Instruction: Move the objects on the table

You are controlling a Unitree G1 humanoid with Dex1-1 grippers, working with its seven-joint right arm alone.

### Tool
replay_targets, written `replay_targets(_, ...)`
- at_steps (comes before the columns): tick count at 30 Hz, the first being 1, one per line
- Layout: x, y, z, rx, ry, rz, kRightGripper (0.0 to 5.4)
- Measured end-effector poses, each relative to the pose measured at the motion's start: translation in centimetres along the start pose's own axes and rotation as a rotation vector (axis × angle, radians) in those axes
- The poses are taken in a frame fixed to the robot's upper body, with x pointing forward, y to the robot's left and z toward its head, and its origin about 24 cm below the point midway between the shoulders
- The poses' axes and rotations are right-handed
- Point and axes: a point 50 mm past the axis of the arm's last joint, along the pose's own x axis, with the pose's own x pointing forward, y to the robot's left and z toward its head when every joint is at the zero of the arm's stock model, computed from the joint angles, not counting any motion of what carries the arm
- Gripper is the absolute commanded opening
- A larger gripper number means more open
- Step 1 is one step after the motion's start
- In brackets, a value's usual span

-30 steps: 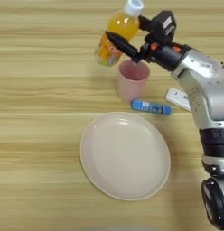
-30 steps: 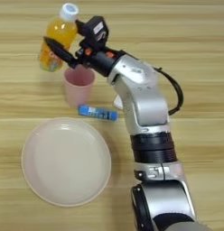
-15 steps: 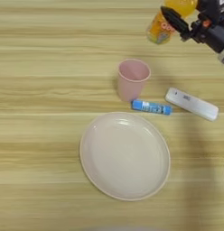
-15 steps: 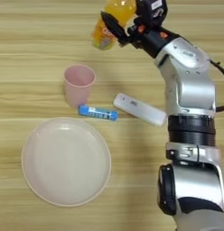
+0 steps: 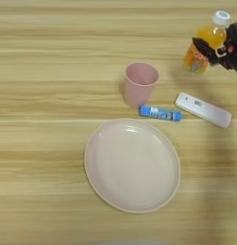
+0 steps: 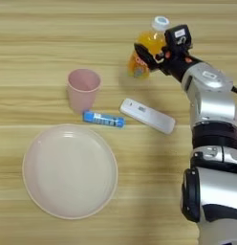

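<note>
Upper right: right gripper clamped on the orange juice bottle, tilted above the table. Mid-frame: pink cup, blue tube, white remote. Below, the beige plate.

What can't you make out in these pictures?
- Bottle: its label is too blurred to read in either view, and the gripper covers part of its side.
- Whether the bottle stands on the table or hangs just above it: neither view settles it.
- Arm: in the left eye view the right edge cuts off all but the gripper.
- Remote: its markings are too small to read.
- Cup: its far inside is hidden by its own wall.
</note>
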Motion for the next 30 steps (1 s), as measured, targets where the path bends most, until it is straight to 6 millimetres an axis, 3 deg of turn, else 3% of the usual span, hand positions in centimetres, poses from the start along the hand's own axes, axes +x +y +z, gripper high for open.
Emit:
replay_targets(11,-0.7,-0.5,-4.4,0.011,0.152,-0.057,3.54)
replay_targets(30,-0.6,-1.1,-4.6,-0.072,0.164,-0.085,3.54)
